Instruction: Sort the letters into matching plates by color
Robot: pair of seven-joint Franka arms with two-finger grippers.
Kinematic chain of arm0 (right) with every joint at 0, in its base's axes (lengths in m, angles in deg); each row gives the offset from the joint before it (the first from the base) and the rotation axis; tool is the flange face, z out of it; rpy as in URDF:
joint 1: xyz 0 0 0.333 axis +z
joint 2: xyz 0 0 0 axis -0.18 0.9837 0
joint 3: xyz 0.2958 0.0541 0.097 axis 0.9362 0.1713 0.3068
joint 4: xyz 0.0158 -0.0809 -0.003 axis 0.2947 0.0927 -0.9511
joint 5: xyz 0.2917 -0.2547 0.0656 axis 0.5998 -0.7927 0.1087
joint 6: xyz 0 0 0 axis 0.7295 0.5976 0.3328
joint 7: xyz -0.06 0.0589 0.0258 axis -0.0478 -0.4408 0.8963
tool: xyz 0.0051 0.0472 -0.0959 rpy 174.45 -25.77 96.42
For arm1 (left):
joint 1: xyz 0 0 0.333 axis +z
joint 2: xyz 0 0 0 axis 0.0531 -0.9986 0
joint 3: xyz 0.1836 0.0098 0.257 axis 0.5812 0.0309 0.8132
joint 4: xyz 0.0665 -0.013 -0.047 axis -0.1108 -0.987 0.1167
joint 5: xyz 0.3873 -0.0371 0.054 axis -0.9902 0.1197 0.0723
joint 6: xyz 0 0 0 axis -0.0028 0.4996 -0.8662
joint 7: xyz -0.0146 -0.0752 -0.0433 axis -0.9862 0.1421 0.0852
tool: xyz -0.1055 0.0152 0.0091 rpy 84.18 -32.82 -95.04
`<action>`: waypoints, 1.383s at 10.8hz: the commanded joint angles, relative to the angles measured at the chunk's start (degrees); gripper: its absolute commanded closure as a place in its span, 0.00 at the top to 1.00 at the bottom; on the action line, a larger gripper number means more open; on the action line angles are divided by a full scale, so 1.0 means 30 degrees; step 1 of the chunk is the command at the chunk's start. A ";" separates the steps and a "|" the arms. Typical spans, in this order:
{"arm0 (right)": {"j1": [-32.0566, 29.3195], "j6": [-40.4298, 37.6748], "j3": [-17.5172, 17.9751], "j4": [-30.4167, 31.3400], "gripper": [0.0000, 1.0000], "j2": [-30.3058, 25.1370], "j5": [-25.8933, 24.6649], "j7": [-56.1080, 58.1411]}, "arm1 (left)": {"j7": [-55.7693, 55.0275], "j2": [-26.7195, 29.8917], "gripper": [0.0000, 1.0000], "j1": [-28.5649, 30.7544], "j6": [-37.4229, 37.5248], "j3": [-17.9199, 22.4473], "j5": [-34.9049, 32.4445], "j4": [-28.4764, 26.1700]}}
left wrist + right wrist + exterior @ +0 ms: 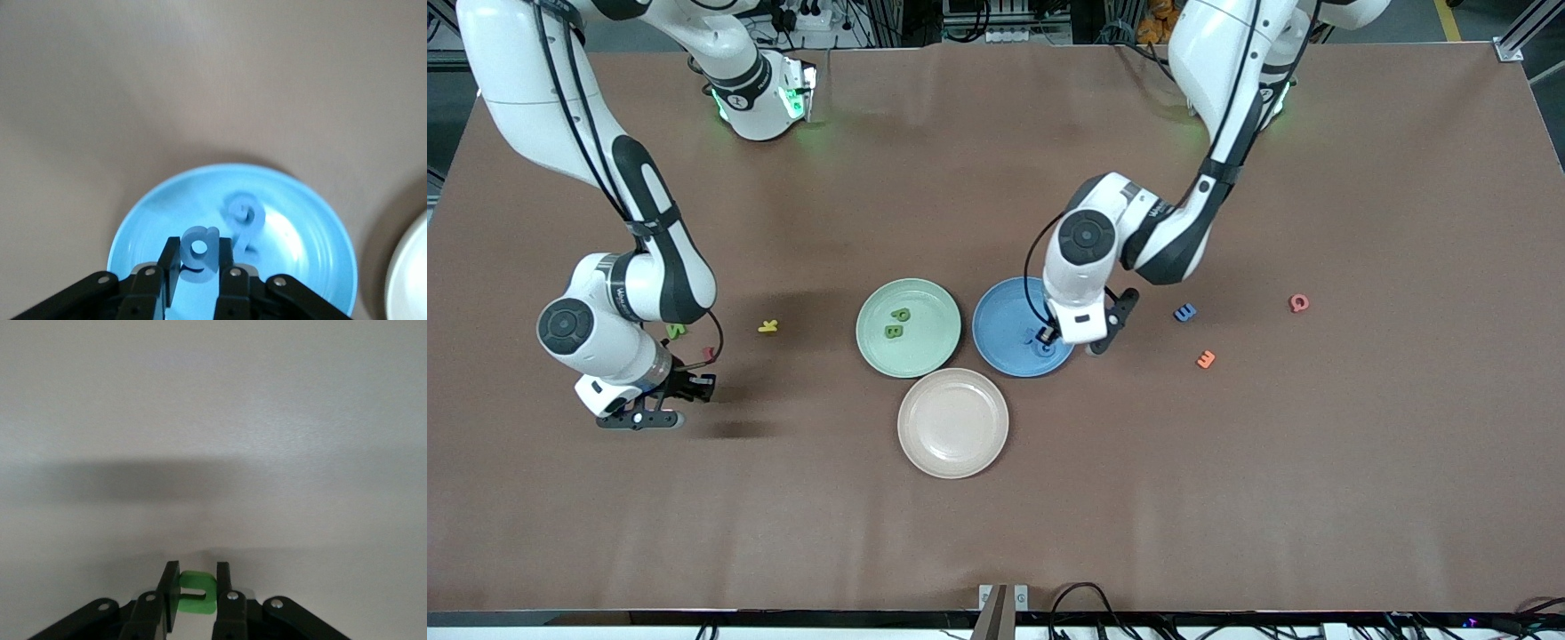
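left gripper [198, 277] pinches a blue letter [199, 255] over the blue plate [996, 331] (two already in); right gripper [197, 603] pinches a green letter [197, 592]; two greens plated.

A round beige-pink plastic plate [952, 423] sits on the brown table [1227, 498], nearer to the front camera than the other two plates and just beside them. A small yellow foam letter [768, 326] lies toward the right arm's end. A tiny red foam piece [708, 353] is near it. A red foam letter [1299, 303] and an orange foam letter [1205, 359] lie toward the left arm's end.
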 commanded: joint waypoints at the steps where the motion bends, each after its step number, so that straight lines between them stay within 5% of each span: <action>1: 0.0539 -0.1428 0.0174 0.0257 0.17 -0.1207 0.3034 -0.1290 | -0.0363 -0.0048 1.00 -0.0852 0.0241 0.0119 -0.2746 -0.0009; 5: 0.2235 -0.2694 0.0174 0.0256 0.17 -0.1914 0.3365 -0.6794 | 0.0247 0.0068 1.00 -0.0594 0.0386 0.0148 -0.3082 -0.0272; 11: 0.5751 -0.2548 0.0144 0.0228 0.17 -0.1855 0.5852 -1.1955 | 0.6919 0.1470 1.00 0.2272 0.1149 0.0178 -0.3112 -0.2055; 15: 0.7685 -0.2577 0.0144 0.0139 0.17 -0.1679 0.5914 -1.5267 | 0.9648 0.2119 1.00 0.3418 0.1149 0.0177 -0.3112 -0.3230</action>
